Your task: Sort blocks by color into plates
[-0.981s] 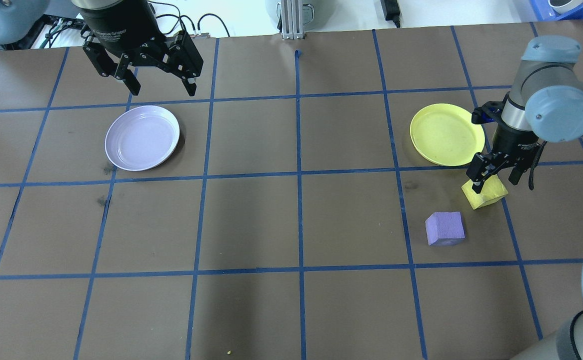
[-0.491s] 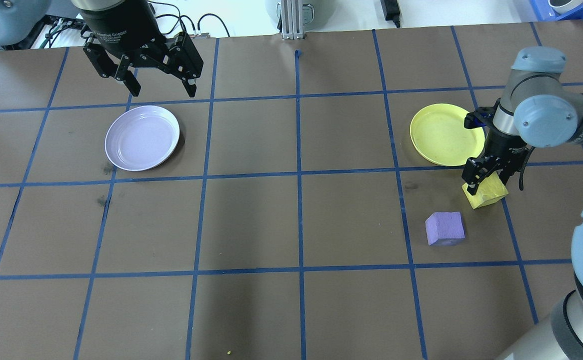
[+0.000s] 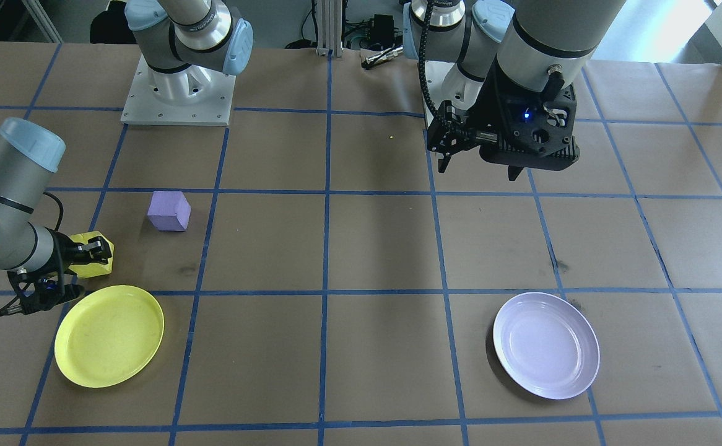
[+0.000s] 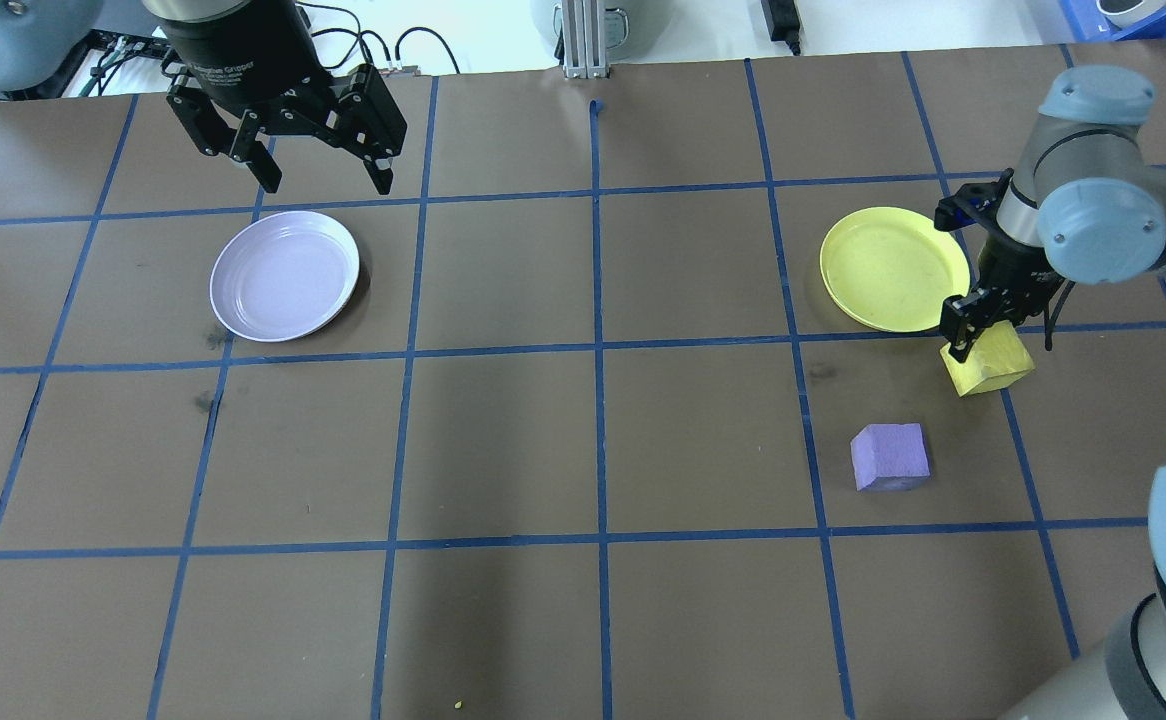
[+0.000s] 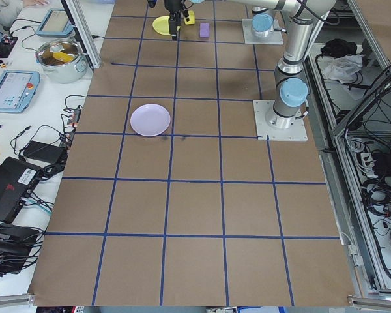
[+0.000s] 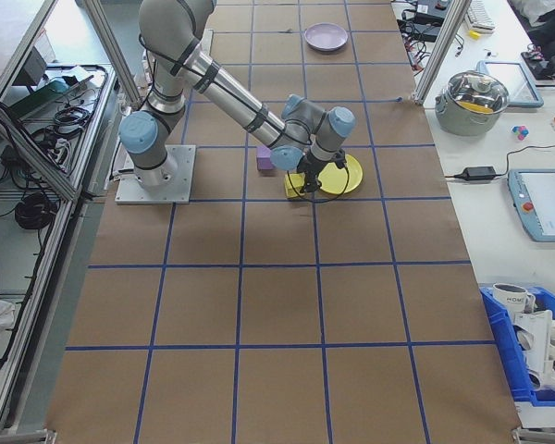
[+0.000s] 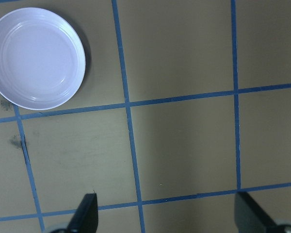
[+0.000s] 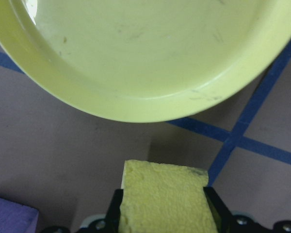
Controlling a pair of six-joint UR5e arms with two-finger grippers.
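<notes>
The yellow block (image 8: pixel 163 199) sat clamped between the right gripper (image 4: pixel 983 325)'s fingers, just short of the yellow plate (image 4: pixel 893 268), raised and nearer the plate than a second before. Far off, the left gripper (image 4: pixel 323 180) hung spread wide.

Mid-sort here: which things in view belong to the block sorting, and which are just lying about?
Job:
yellow block, clamped in the right gripper
purple block, on the table
yellow plate, empty
lavender plate, empty
left gripper, open, high above bare table

Lying about:
steel pot beside the table
tablet
power adapter
</notes>
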